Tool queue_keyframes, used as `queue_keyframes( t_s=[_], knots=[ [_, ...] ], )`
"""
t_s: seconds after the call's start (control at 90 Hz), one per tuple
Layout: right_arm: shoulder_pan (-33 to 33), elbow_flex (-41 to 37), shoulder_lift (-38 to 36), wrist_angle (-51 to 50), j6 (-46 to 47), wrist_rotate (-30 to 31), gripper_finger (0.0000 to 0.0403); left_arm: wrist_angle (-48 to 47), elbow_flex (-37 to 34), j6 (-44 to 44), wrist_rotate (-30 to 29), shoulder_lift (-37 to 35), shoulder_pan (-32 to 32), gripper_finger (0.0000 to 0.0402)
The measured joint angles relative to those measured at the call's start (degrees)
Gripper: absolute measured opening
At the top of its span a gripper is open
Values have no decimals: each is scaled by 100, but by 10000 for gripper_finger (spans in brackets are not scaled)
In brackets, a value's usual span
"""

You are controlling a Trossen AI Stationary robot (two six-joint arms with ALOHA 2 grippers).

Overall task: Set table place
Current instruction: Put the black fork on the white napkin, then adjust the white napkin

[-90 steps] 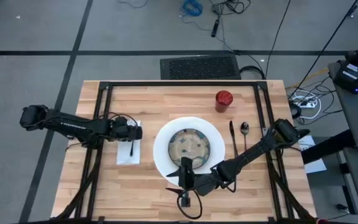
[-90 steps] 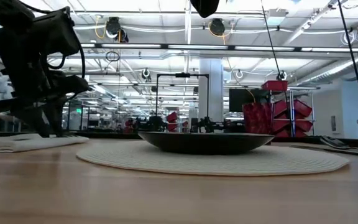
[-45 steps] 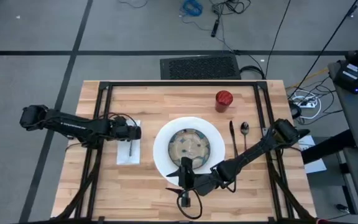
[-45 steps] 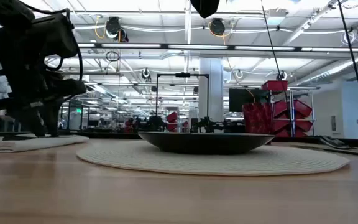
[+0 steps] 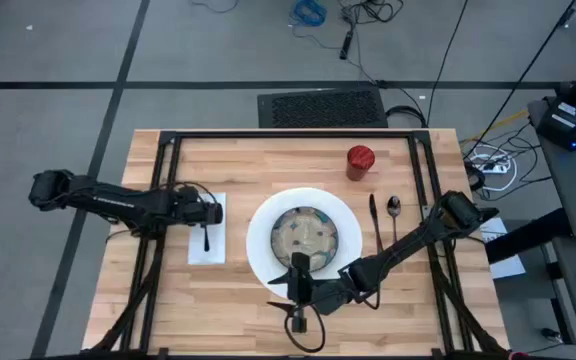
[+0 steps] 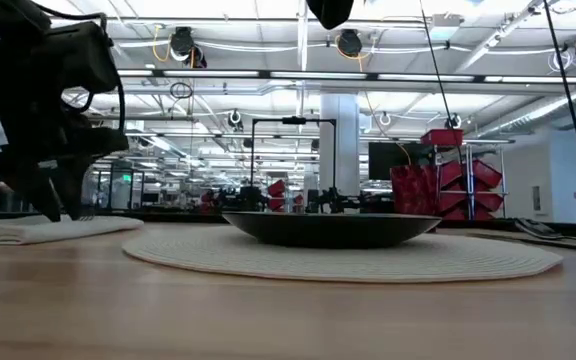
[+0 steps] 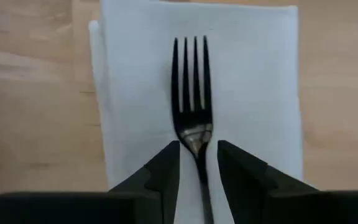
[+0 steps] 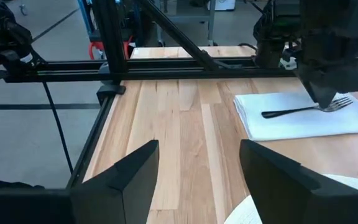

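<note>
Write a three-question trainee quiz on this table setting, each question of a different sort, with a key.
1. True or false: the fork lies on the white napkin.
2. Multiple choice: on the table, the bowl sits (A) on the napkin, (B) on the white placemat, (C) beside the red cup.
3. Fill in: the left gripper has its fingers on either side of the fork's ____.

Key
1. True. It lies flat along the napkin.
2. B. The bowl is centred on the placemat.
3. Neck, just below the tines; the fingers stand apart with gaps to the metal. The right gripper waits open at the placemat's near edge.
</note>
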Motion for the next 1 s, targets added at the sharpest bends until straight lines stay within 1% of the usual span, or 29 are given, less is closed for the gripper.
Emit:
queue_keyframes(
  t_s=[0.2, 0.333, 0.433, 0.567, 0.689, 0.8, 1.0],
  knots=[
    [2, 0, 0, 0, -1, 0, 210, 34, 94, 30, -19, -57, 0, 93],
    [0, 0, 0, -32, 0, -2, 210, 43, 513, 569, -88, -57, -22, 93],
    [2, -4, 0, -63, 1, -2, 210, 69, 716, 635, -303, -33, -186, 93],
    [2, -4, 0, -104, 38, -2, 210, 82, 713, 577, -488, -4, -479, 93],
    [2, -4, 0, -111, 40, -2, 210, 58, 625, 251, -592, 255, -850, 93],
    [2, -4, 0, -114, 40, -2, 210, 84, 619, 7, -666, 673, -1150, 93],
    [1, -4, 0, -111, 40, -2, 210, 534, 613, -10, -685, 1532, -1370, 93]
  ],
)
